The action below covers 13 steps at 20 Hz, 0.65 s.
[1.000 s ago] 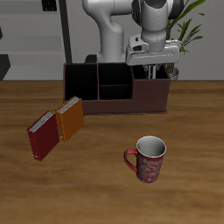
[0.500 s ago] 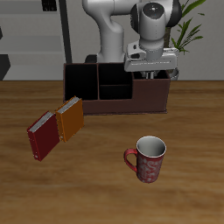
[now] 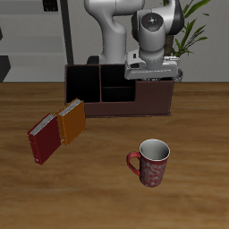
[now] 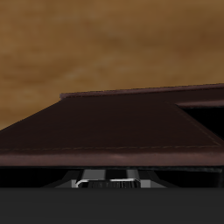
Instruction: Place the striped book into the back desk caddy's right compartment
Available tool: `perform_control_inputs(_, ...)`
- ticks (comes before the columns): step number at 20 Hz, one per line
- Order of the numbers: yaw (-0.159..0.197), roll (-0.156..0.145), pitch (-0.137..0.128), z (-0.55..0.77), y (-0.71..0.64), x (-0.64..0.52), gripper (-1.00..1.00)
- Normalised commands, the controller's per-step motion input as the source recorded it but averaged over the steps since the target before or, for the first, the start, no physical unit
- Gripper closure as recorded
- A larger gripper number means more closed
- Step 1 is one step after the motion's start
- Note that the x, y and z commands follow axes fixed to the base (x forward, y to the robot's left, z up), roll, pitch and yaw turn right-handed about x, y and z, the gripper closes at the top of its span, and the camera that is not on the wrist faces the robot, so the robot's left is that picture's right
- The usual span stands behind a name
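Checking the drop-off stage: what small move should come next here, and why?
Probably open the fingers. The gripper hangs low over the caddy's right compartment, its fingers hidden inside, and the striped book is nowhere on the table; a pale sliver in the wrist view may be it.

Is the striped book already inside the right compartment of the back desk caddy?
Cannot tell. The gripper hangs over the right compartment, hiding its inside; no striped book is clearly visible.
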Motion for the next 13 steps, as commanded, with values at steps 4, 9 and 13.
perform_control_inputs(4, -0.007, 0.014, 0.018, -0.04, 0.05, -0.02, -1.0)
perform_control_inputs(9, -0.015, 0.027, 0.002, 0.02, 0.08, -0.04, -1.0)
perform_control_inputs(13, 0.002, 0.02, -0.004, 0.02, 0.06, -0.05, -1.0)
